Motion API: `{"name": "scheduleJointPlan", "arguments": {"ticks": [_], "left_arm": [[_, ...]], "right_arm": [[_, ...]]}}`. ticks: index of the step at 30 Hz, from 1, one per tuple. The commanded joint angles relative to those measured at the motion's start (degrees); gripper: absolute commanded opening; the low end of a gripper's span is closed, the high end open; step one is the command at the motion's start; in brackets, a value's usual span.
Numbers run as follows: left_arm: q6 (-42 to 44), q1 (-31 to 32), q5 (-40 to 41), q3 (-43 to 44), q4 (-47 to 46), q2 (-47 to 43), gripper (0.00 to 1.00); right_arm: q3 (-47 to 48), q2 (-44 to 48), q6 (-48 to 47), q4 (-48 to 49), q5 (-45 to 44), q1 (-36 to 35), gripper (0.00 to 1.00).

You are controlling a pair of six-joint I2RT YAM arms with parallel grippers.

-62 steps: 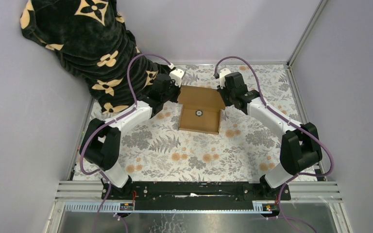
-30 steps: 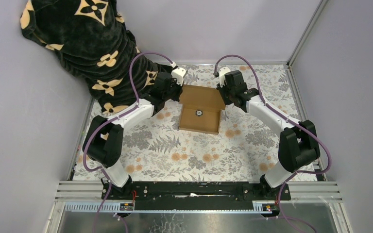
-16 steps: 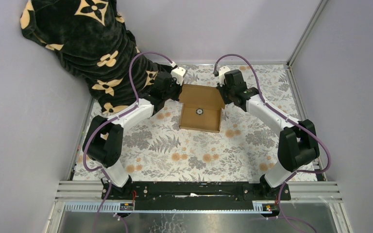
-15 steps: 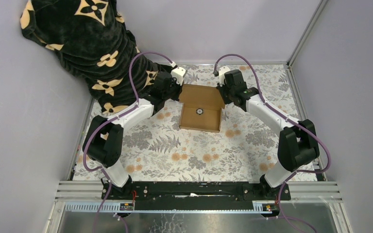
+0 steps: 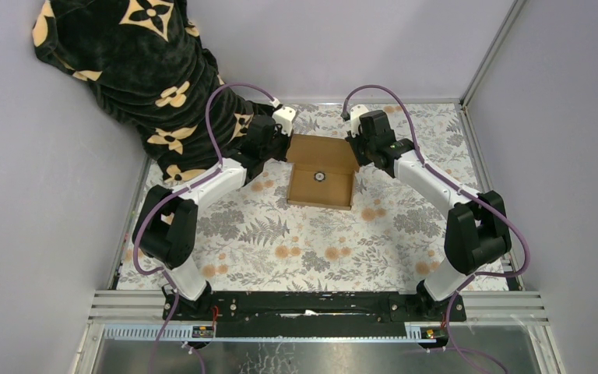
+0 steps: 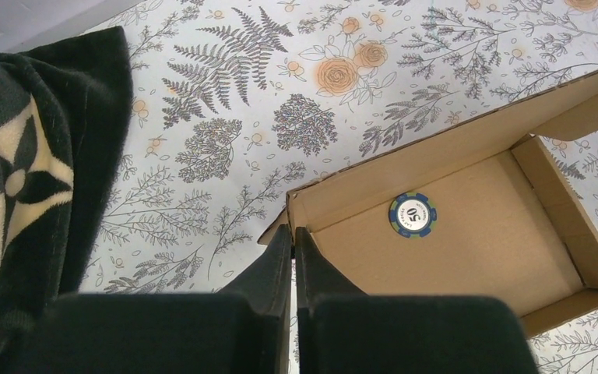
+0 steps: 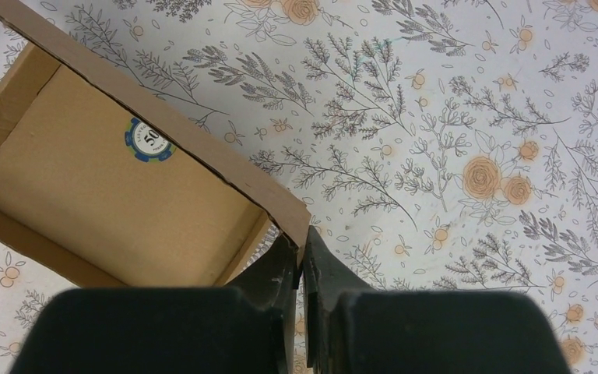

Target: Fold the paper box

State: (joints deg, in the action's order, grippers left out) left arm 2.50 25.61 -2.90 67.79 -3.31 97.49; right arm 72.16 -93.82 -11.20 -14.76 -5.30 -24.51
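Left wrist view: paper box [image 6: 475,234] cropped; left pincer [image 6: 292,232] covers its corner.

Left wrist: paper box [image 6: 452,234] lid flap runs off the right edge. Black patterned fabric [image 6: 31,156] is cut by the left edge. Left gripper [image 6: 292,234] body is a blurred black mass along the bottom, covering the box's near corner. Poker chip [image 6: 413,215] reads 50; its rim lettering is too small to read.
Right wrist: box is cut at the left and top edges. Right gripper [image 7: 302,253] base is blurred and hides the wall below its fingers.
Top view: both sets of fingertips are hidden under the wrist housings, and the chip is unreadable.
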Motion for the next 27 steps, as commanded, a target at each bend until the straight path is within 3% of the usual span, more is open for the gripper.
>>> {"name": "scheduleJointPlan", "arguments": {"ticks": [1,24,27], "left_arm": [[-1.6,-0.1,2.4,2.9,-2.4,0.7,0.04],[-3.2,0.8,2.7,5.9,1.4,1.6,0.00],[-1.6,0.8,2.7,6.2,1.9,1.6,0.05]], "right_arm": [[2.4,-0.1,0.2,0.3,0.5,0.3,0.06],[4.4,-2.6,1.0,-0.1,1.5,0.3,0.06],[4.3,-2.8,0.7,-0.3,1.9,0.3,0.06]]}}
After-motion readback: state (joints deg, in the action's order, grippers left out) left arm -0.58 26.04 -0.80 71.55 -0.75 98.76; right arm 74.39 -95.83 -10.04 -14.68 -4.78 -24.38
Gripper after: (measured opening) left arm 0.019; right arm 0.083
